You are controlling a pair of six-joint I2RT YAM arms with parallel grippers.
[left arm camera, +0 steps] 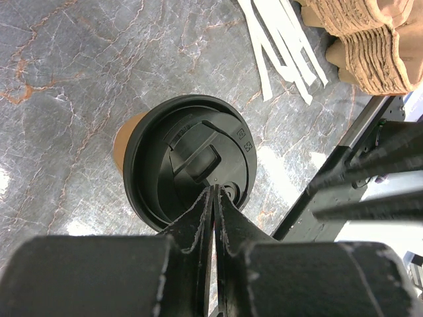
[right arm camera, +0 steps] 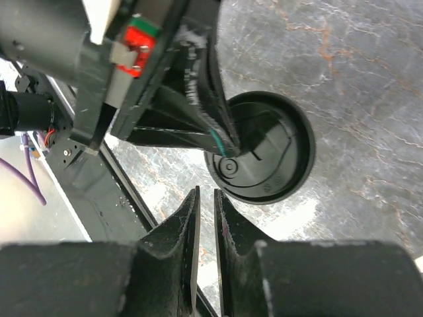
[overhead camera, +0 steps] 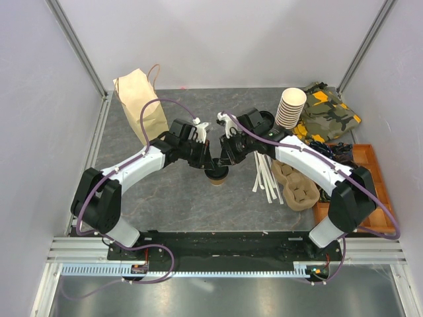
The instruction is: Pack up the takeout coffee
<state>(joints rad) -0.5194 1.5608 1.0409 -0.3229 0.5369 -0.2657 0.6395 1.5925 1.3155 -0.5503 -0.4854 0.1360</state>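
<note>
- The small brown kraft-paper cup [left arm camera: 125, 142] stands upright on the grey marbled tabletop [left arm camera: 59, 79], right under the tips of both pincers. Its round black plastic lid [left arm camera: 188, 165] is seated on top.
- Your left pincer [left arm camera: 215, 190] is clenched with the fingers pressed flat together and nothing between them. The tips rest on the lid near its rim rather than at its centre.
- Your right pincer [right arm camera: 206, 195] is all but closed, with only a thin slit and nothing in it. It hangs just beside the lid's edge, close against the left pincer's fingers.
- Neither pincer has hold of the cup, so packing has not started. My guess is the lid is being pressed home.
- Pushing down off-centre could tilt the cup or pop the opposite side of the lid, and the coffee would spill.
- With the two pincers so crowded, opening either one here could knock the other or shove the cup sideways.
- The loose white flat strips [left arm camera: 284, 46] and the stacked moulded-pulp cup carriers [left arm camera: 363, 33] lie outboard of the right pincer. A wide swing could scatter them.
- The tan paper bag with a handle [overhead camera: 140, 102] stands well apart, beyond the left pincer. It looks soft-walled, so a cup lowered against its rim could fold it or topple it.
</note>
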